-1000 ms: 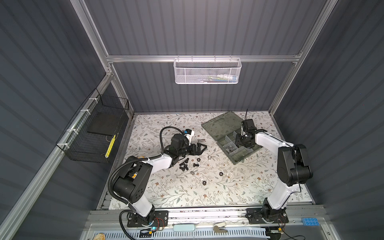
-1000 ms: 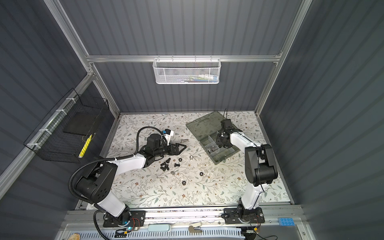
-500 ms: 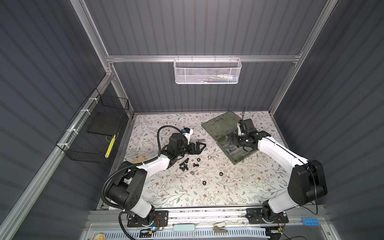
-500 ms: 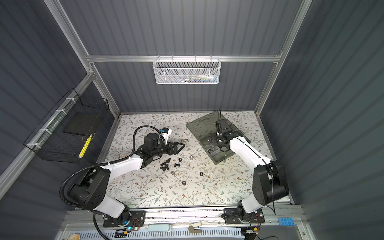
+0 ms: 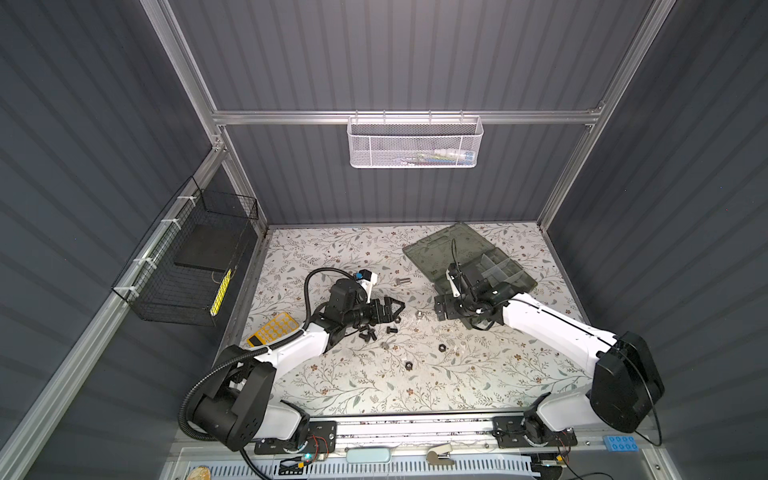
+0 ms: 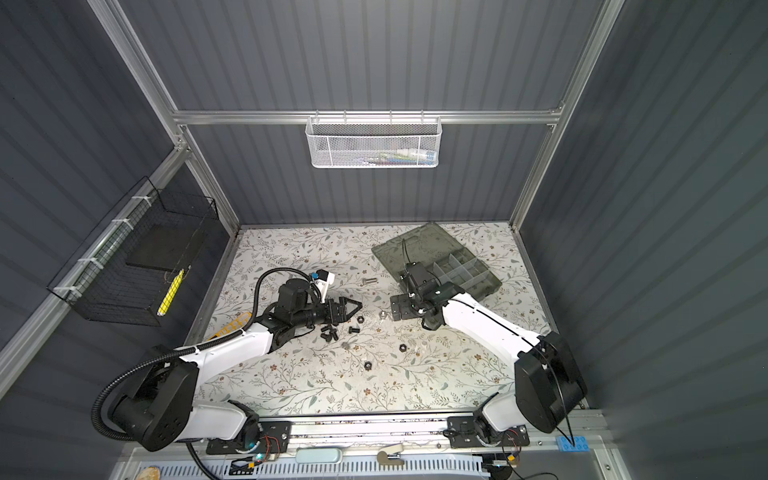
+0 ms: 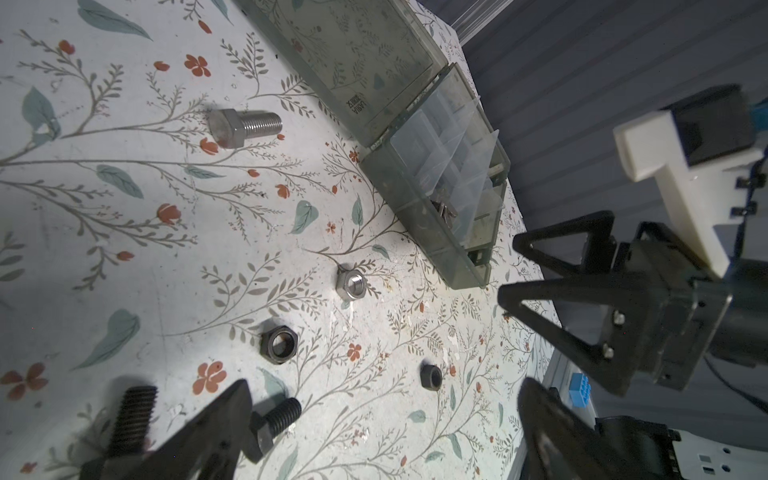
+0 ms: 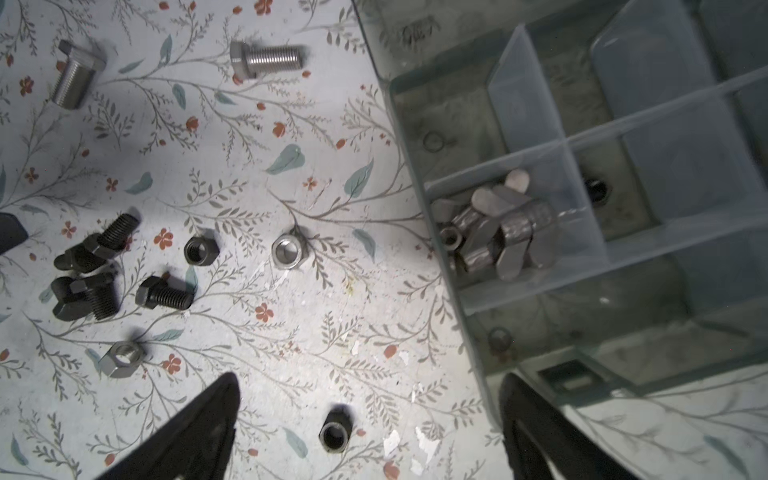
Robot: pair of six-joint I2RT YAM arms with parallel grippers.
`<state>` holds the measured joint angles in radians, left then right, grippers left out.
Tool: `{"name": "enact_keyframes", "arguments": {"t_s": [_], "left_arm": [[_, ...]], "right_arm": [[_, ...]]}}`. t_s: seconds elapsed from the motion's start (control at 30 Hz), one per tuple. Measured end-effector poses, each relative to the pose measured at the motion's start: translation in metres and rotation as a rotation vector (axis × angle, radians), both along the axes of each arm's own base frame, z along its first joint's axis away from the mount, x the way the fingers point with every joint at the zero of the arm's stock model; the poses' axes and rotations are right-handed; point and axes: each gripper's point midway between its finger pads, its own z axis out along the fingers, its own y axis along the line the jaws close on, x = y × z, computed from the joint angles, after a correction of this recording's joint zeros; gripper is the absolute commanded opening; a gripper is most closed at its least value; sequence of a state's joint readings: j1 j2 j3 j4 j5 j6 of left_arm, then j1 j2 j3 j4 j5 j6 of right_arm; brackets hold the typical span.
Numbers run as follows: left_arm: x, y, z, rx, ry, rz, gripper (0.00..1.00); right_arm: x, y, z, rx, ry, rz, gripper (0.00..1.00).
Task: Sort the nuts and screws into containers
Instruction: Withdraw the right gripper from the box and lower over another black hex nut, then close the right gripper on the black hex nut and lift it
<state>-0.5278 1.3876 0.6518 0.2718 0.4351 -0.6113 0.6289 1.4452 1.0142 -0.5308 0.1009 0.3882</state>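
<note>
The right gripper (image 8: 365,419) is holding its jaws spread wide and empty, and the left gripper (image 5: 397,311) is likewise gaping, gripping nothing. In a top view, a silver nut (image 5: 419,315) is lying between them. Black screws (image 5: 368,330) are clustering at eight o'clock of the left gripper, with a silver screw (image 5: 402,281) at twelve. The containers (image 5: 492,266) are sitting at one o'clock of the right gripper, one compartment holding silver wing nuts.
</note>
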Motion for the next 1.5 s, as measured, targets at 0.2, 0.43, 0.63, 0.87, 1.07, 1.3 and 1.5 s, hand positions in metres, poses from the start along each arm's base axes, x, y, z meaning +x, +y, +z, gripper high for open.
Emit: {"name": "enact_keyframes", "arguments": {"t_s": [0.2, 0.43, 0.63, 0.87, 1.07, 1.3, 1.5], "left_arm": [[-0.004, 0.001, -0.005, -0.007, 0.03, 0.007, 1.0], [-0.007, -0.003, -0.006, -0.018, 0.042, 0.005, 1.0], [-0.01, -0.005, -0.007, -0.027, 0.041, 0.0, 1.0], [-0.013, -0.006, -0.008, -0.029, 0.037, -0.007, 1.0], [-0.014, -0.007, -0.01, -0.028, 0.035, -0.008, 1.0], [-0.014, -0.006, -0.007, -0.03, 0.027, -0.004, 1.0], [-0.014, -0.006, -0.006, -0.031, 0.023, -0.004, 1.0]], "right_arm": [[-0.03, 0.009, -0.028, -0.042, 0.08, 0.04, 0.77], [-0.056, 0.01, -0.061, -0.091, 0.171, 0.058, 0.63], [-0.072, 0.007, -0.083, -0.114, 0.24, 0.05, 0.56], [-0.076, 0.013, -0.098, -0.113, 0.271, 0.04, 0.51], [-0.072, 0.019, -0.1, -0.11, 0.268, 0.036, 0.42], [-0.069, 0.02, -0.101, -0.112, 0.255, 0.024, 0.32], [-0.068, 0.019, -0.101, -0.112, 0.252, 0.018, 0.2]]}}
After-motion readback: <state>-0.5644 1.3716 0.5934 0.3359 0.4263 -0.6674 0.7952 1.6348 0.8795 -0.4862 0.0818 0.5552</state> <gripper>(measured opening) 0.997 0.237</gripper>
